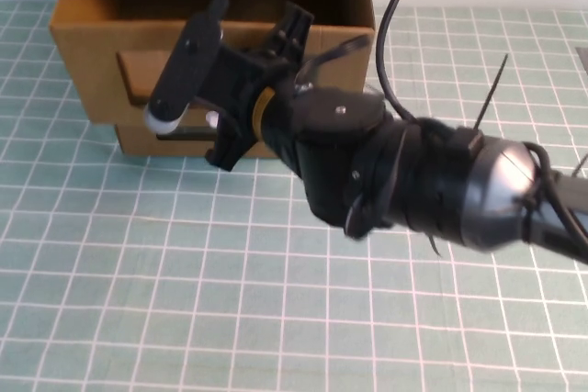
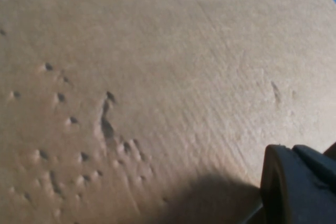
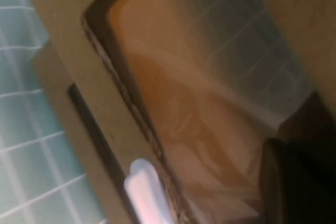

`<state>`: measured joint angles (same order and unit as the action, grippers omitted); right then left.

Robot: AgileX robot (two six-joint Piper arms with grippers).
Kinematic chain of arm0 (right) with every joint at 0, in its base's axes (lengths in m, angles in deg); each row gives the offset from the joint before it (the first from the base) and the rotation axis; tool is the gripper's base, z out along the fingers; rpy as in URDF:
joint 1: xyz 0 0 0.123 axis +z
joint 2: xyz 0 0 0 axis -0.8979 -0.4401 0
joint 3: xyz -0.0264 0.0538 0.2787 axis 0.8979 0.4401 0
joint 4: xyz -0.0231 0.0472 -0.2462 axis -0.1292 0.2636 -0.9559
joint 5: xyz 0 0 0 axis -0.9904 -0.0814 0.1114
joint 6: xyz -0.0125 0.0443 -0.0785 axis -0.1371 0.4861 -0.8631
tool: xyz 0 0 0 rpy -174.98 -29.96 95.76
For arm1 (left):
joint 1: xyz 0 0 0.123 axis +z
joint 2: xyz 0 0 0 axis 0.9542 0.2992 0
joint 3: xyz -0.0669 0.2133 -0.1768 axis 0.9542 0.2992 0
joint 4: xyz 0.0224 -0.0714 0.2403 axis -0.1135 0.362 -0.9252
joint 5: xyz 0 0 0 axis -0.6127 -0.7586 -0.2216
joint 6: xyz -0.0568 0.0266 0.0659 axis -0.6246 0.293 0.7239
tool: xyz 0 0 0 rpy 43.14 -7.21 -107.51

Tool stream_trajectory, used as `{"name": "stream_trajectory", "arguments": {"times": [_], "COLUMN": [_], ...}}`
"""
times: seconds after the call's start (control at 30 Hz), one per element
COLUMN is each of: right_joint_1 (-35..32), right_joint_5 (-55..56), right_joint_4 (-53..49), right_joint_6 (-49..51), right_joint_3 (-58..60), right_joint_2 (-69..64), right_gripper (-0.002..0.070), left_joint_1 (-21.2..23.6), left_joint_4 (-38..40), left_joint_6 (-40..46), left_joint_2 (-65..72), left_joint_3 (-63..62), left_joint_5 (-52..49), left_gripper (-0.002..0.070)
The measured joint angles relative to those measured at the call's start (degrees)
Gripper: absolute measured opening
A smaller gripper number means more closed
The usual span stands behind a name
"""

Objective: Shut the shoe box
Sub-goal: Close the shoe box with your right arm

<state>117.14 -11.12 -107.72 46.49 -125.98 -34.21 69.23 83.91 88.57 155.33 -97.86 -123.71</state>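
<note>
The shoe box (image 1: 303,89) is a brown cardboard drawer at the back of the table, with a clear window (image 1: 147,75) in its front and dark space showing behind its front wall. My right gripper (image 1: 317,36) is open and empty, its tips at the left-middle part of the box front. In the right wrist view the window (image 3: 210,93) fills the picture, with a white tab (image 3: 144,192) beside it and one finger (image 3: 294,182) close to it. My left gripper (image 2: 299,187) is out of the high view and sits close against bare cardboard (image 2: 157,77).
A second cardboard drawer (image 1: 138,141) lies under the shoe box, set further back. The table has a teal gridded mat (image 1: 184,282). My right arm (image 1: 432,181) reaches across the middle from the right. Black cables (image 1: 395,6) hang over the box.
</note>
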Motion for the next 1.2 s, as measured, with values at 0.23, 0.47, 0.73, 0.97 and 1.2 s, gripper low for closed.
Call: {"name": "stream_trajectory", "arguments": {"times": [0.23, 0.47, 0.73, 0.97, 1.2], "right_joint_1": [-4.3, -6.6, -10.0, -11.6, -11.3], "right_joint_5": [3.9, 7.8, 10.8, 12.5, 16.7], "right_joint_4": [-0.3, -1.1, -1.4, -1.7, 8.1], "right_joint_6": [0.0, 0.0, 1.3, 2.5, 2.7], "right_joint_3": [-6.4, -12.1, -17.0, -17.3, -17.3], "right_joint_2": [-6.1, -10.4, -13.4, -14.2, -12.4], "right_gripper": [-0.0013, -0.0013, -0.0014, -0.0014, -0.0014], "left_joint_1": [0.0, 0.0, 0.0, 0.0, 0.0], "left_joint_4": [0.9, 1.2, 1.3, 1.6, 2.9], "left_joint_6": [0.0, 0.0, 0.0, 0.1, 1.6], "left_joint_2": [0.1, 0.1, 0.1, 0.1, 0.1], "left_joint_3": [0.0, 0.0, 0.0, 0.0, 0.0], "left_joint_5": [0.7, 1.2, 1.7, 1.7, 1.3], "left_gripper": [-0.0005, -0.0005, -0.0005, -0.0005, -0.0005]}}
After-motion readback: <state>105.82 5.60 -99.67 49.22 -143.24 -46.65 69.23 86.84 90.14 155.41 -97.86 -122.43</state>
